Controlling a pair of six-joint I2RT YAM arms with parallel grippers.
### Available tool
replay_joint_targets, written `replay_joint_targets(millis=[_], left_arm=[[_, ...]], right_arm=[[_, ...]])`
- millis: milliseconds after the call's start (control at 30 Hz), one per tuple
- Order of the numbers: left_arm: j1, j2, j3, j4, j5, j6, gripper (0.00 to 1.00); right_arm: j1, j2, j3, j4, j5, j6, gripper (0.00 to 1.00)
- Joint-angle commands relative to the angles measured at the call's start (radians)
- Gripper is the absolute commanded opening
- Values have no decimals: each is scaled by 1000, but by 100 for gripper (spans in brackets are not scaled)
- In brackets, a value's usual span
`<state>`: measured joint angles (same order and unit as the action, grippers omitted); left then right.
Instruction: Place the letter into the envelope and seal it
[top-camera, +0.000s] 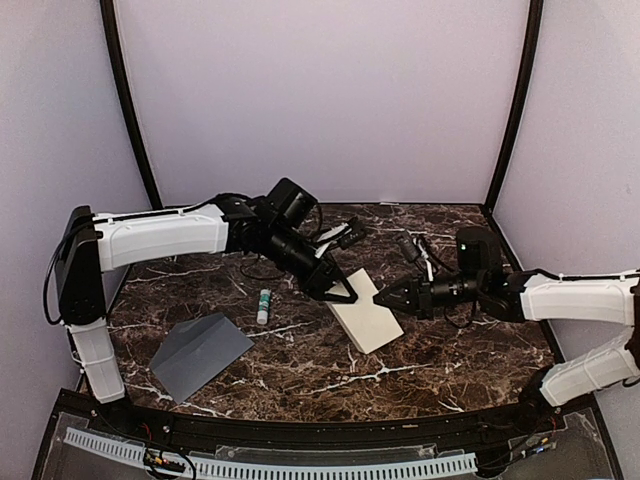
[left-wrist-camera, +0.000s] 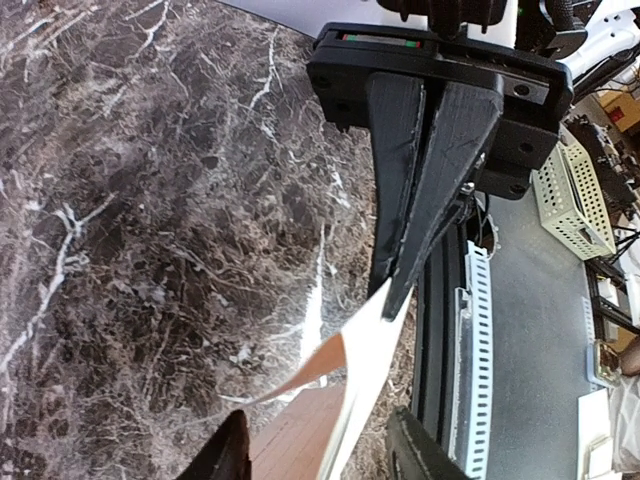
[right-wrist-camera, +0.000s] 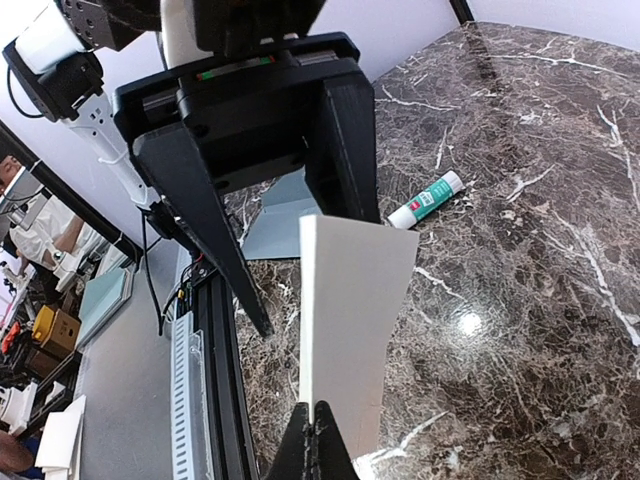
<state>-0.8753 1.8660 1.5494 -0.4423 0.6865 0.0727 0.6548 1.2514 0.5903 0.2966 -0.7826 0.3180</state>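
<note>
The tabletop (top-camera: 300, 365) is dark brown marble with white veins, closed in by pale lilac walls (top-camera: 320, 100) with black posts (top-camera: 130, 110) at the far corners. The letter (top-camera: 368, 318) sits near the middle of the tabletop, a little toward the right edge. It is cream, folded along its creases, and its panels splay slightly at one end. My right gripper (top-camera: 392, 298) is clamped on its right edge, fingers pressed together on the paper. My left gripper (top-camera: 340, 292) stands with its fingers apart on either side of the far left corner. I cannot tell whether the sheet touches the marble. The grey envelope (top-camera: 200, 355) lies flat near the front left corner, and a glue stick (top-camera: 264, 305) lies between it and the letter.
</note>
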Motion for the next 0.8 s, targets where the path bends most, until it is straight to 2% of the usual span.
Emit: replay_joint_targets(millis=[0,33,100,233,300,500,600,767], left_arm=[[-4,-92,-30,25,-151,-53,51],[-4,-98,-38,30,-169,-64,54],[-4,-124,-59,59,-216,-84,66],[-5,-221,-124,117,-275,-128,84],[-5,-267,-157,141,-317,-149,87],[-4,-393,-268,239,-444,-296,86],[-4,-445,-372,363,-404,-395,78],[-17,-485,-432,533,-335,-494,68]], right_arm=[[5,-32,-7,11,43,28,0],[6,-35,-6,12,50,36,0],[5,-40,-3,14,70,51,0],[5,-63,16,-4,154,88,0],[5,-77,28,-14,194,100,0],[5,-137,48,38,263,166,0],[5,-156,57,75,287,198,0],[5,-173,57,151,299,249,0]])
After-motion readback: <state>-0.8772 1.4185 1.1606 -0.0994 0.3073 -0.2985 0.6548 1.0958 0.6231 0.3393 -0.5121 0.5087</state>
